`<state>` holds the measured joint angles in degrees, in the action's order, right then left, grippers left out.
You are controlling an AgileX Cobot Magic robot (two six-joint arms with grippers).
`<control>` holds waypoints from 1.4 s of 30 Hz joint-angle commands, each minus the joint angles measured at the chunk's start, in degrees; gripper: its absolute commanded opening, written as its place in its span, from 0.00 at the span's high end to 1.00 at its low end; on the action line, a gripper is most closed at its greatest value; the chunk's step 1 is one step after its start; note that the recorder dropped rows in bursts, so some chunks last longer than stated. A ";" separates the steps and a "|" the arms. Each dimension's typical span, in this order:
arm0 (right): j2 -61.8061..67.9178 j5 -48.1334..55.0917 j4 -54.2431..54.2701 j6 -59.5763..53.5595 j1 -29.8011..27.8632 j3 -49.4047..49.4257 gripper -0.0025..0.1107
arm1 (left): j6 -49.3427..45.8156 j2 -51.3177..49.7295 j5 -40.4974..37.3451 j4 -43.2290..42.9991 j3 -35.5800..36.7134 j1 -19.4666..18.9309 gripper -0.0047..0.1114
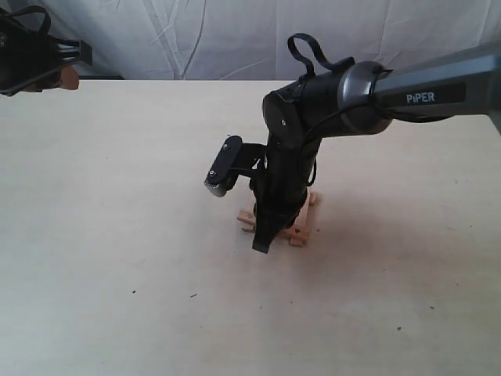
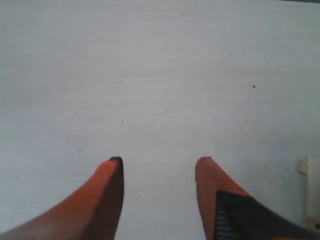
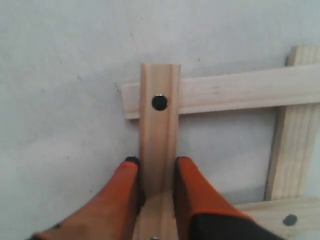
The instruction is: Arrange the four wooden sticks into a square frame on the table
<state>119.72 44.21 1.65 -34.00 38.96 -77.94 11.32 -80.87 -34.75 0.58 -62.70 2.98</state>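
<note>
The four wooden sticks form the square frame [image 1: 302,225] in the middle of the table [image 1: 117,235], mostly hidden under my right arm. In the right wrist view my right gripper [image 3: 156,161] is shut on one stick [image 3: 160,127], whose end with a dark hole lies across a second stick [image 3: 240,90]. A third stick [image 3: 292,150] and a fourth stick [image 3: 265,212] close the square. My left gripper [image 2: 157,162] is open over bare table, far off at the back left [image 1: 66,74]. A stick end [image 2: 312,190] shows at that view's edge.
A wrinkled white cloth [image 1: 196,35] hangs behind the table's far edge. The right arm's camera mount [image 1: 225,166] juts out left of the frame. Tiny dark specks [image 1: 192,295] dot the tabletop.
</note>
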 commanded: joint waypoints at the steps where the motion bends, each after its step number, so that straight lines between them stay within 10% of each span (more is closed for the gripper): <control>1: -1.36 -0.25 -0.11 -0.47 -0.17 -0.13 0.72 | -0.03 0.45 0.76 0.88 0.50 0.03 0.57; 4: -3.12 -0.42 -0.11 0.82 -0.17 -0.13 0.50 | -0.03 0.45 0.76 0.88 0.50 0.03 0.57; 7: -6.21 -1.11 -0.11 7.87 -0.75 -0.13 0.49 | -0.03 0.45 1.18 1.14 0.50 0.03 0.57; 15: -17.90 2.22 -0.11 29.36 -9.63 1.53 0.98 | -6.82 1.10 -0.49 1.31 0.50 6.59 0.83; 22: -36.12 -2.73 -0.11 30.11 -19.76 15.01 0.98 | -7.25 10.62 1.97 -0.58 7.06 8.99 0.96; 30: -77.70 -24.97 -2.28 30.11 -21.19 40.59 0.98 | -7.50 47.55 23.47 1.96 32.11 8.55 0.96; 42: -99.09 -22.99 -2.28 30.11 -21.19 42.98 0.98 | -7.50 58.20 15.51 0.84 33.20 8.55 0.96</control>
<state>22.08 21.86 0.00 -3.94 18.00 -35.32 3.89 -23.09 -19.46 1.56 -29.68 11.53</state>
